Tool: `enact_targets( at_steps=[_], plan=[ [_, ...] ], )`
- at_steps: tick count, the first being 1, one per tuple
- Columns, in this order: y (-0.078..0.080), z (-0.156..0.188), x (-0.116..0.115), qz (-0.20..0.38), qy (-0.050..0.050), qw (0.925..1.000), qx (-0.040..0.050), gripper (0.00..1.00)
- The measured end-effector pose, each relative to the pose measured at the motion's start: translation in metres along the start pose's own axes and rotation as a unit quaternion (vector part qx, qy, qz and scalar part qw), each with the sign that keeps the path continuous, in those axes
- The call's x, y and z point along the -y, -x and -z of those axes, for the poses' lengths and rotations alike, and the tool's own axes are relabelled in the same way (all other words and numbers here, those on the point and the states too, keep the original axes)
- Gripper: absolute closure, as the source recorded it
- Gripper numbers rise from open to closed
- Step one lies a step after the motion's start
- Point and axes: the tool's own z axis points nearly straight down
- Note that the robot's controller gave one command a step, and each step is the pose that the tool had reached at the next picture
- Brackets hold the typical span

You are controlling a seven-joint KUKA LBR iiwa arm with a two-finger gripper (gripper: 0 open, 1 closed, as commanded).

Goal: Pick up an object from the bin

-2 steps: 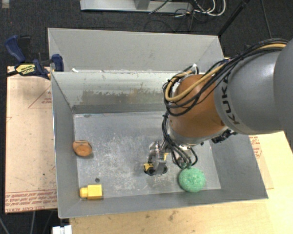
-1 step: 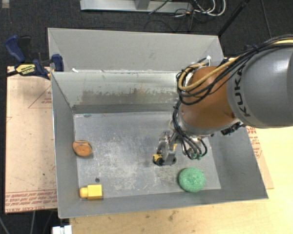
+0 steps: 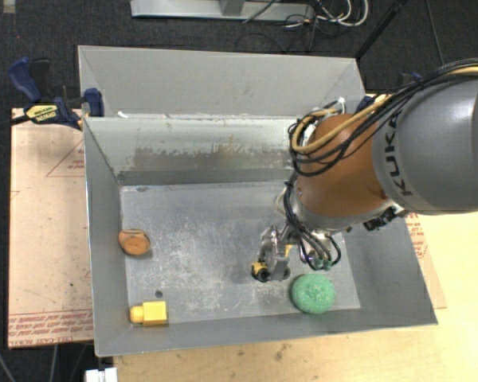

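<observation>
My gripper (image 3: 269,270) hangs low over the bin floor, right of the middle, under the orange wrist cover. Its metal fingers point down and stand close together; a small dark and yellow bit shows at their tips, too small to tell what it is. A green round ball (image 3: 313,293) lies just to the right of and in front of the fingertips, apart from them.
A brown flat round piece (image 3: 134,242) lies near the left wall. A yellow block (image 3: 150,314) sits in the front left corner. The arm and its cables cover the bin's right rear part.
</observation>
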Motion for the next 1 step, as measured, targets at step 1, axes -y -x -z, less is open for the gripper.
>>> enact_targets(
  at_steps=[1],
  plan=[
    [0.0241, 0.0157, -0.0088, 0.018, 0.002, 0.9997, 0.0163, 1.00]
  ],
)
